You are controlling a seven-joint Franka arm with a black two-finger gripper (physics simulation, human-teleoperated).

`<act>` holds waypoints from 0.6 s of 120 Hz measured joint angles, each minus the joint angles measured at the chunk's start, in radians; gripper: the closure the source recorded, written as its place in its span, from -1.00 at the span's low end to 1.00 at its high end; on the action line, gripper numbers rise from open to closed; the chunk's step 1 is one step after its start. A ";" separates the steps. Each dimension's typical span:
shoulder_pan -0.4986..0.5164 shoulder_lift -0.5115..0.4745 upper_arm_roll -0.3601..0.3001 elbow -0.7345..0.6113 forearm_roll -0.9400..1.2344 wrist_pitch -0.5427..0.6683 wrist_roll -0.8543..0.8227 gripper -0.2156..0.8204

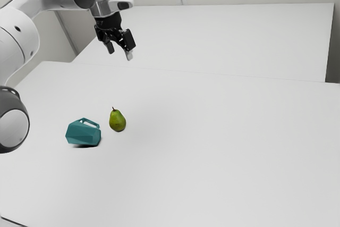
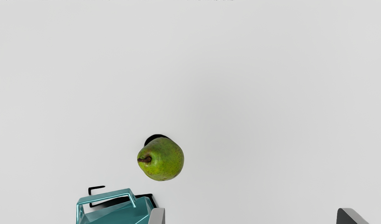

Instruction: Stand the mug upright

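Lower gripper (image 1: 120,53), spread wide well above pear (image 1: 117,120), toward exterior view's left of pear, onto mug (image 1: 83,133) (lying on side, with handle (image 2: 104,195) uppermost).

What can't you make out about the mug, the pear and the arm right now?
- Wrist view: part of the mug, cut off by the bottom edge and covered by one finger.
- Exterior view: the mug's table-facing side, hidden by its own body.
- Wrist view: the pear's underside, hidden by its top.
- Exterior view: the arm's base, beyond the left edge.
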 joint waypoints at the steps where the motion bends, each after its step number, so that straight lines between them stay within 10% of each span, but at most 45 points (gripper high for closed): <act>1: 0.000 0.000 0.000 0.000 0.000 0.000 0.001 -0.58; 32: 0.001 -0.008 0.016 -0.051 -0.020 0.012 0.036 -0.58; 72: -0.050 -0.186 0.352 -0.472 -0.131 0.032 0.105 -0.58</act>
